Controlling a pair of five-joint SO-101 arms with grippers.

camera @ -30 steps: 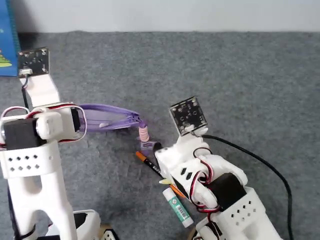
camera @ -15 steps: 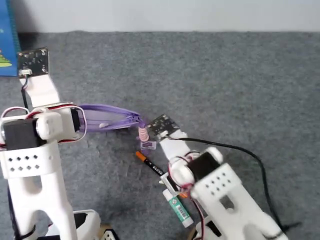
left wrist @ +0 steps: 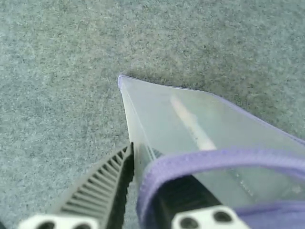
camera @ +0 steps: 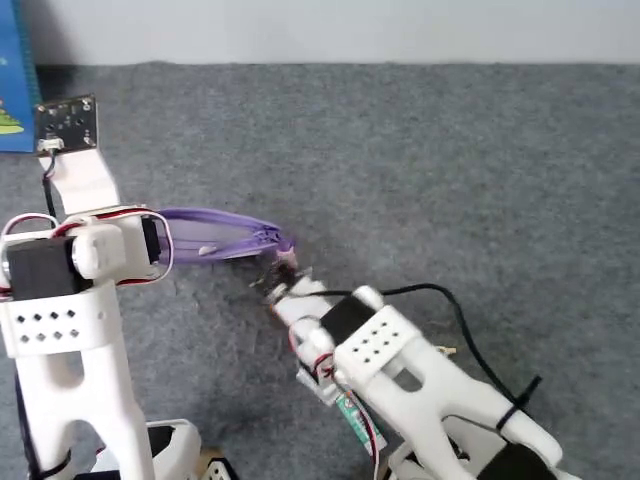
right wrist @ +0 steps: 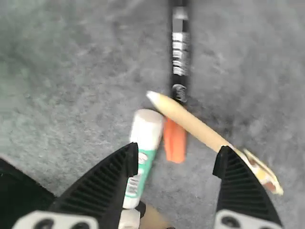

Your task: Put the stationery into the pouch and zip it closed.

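**Grey carpet: right arm drops over the stationery**

Grey carpet (camera: 480, 180) covers the table. Since a second ago the right arm (camera: 400, 360) has swung back and down, covering the loose stationery. The pouch (camera: 215, 235), at 9 o'clock, has not shifted. The left wrist view shows the left gripper (left wrist: 143, 167) clamped on the pouch's purple rim. The right wrist view shows the right gripper (right wrist: 177, 150) spread wide above the glue stick (right wrist: 140, 143), black pencil (right wrist: 180, 52) and pale pencil (right wrist: 190, 121), the pale one crossing the black.

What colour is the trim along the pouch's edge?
Purple trim on a clear pouch; shows best in the left wrist view.
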